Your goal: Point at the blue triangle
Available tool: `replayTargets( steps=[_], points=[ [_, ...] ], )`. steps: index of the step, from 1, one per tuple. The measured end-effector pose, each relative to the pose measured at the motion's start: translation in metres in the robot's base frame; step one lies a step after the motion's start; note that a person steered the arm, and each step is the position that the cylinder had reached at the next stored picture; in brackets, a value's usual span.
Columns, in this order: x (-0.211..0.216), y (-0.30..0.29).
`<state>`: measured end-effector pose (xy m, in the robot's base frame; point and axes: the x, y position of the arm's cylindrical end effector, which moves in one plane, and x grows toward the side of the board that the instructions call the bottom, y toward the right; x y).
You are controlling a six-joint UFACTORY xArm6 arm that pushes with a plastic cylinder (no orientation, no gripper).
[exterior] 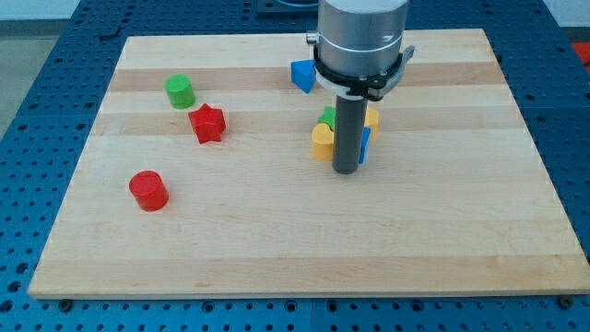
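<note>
The blue triangle [302, 75] lies near the view's top, just left of the arm's silver body. My tip [347, 171] rests on the board at the centre, below and to the right of the triangle. The dark rod stands in front of a cluster: a yellow block [322, 141] on its left, a green block [328, 116] behind that, a yellow block [371, 118] and a blue block [366, 143] on its right. The rod hides part of this cluster.
A green cylinder [180, 91] and a red star [207, 123] sit at the upper left. A red cylinder [148, 190] sits at the left. The wooden board [277, 240] lies on a blue perforated table.
</note>
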<state>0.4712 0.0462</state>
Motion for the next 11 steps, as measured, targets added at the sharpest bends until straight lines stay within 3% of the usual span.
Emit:
replayTargets(
  steps=[2, 4, 5, 8, 9, 10, 11],
  points=[
    [0.025, 0.040],
    [-0.038, 0.115],
    [-0.084, 0.120],
    [-0.256, 0.065],
    [-0.276, 0.016],
    [-0.265, -0.028],
    [-0.249, -0.031]
  ],
)
